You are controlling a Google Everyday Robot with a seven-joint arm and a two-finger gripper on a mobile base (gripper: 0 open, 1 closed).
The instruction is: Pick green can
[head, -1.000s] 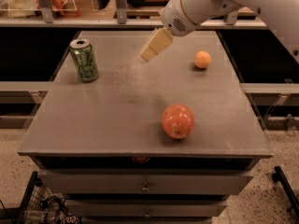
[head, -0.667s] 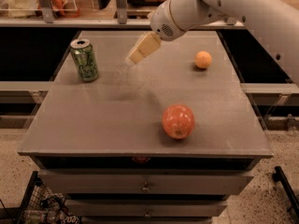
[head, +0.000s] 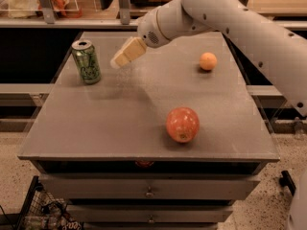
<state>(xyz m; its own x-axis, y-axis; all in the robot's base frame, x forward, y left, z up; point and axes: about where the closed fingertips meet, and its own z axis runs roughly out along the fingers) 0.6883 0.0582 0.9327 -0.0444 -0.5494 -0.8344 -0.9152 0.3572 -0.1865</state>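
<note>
The green can (head: pixel 87 61) stands upright near the table's left edge, towards the back; it has a silver top and pale scribbled markings. My gripper (head: pixel 122 57) hangs above the table just right of the can, about a can's width away and not touching it. Its cream-coloured fingers (head: pixel 128 52) point down and to the left, towards the can. The white arm reaches in from the upper right.
A red-orange fruit (head: pixel 182 124) lies on the grey table (head: pixel 105 123) front of centre. A small orange ball (head: pixel 207 61) lies at the back right. Drawers sit under the tabletop. A shelf rail runs behind the table.
My gripper has moved left across the table, from right of centre to close beside the green can. The can and both fruits have not moved.
</note>
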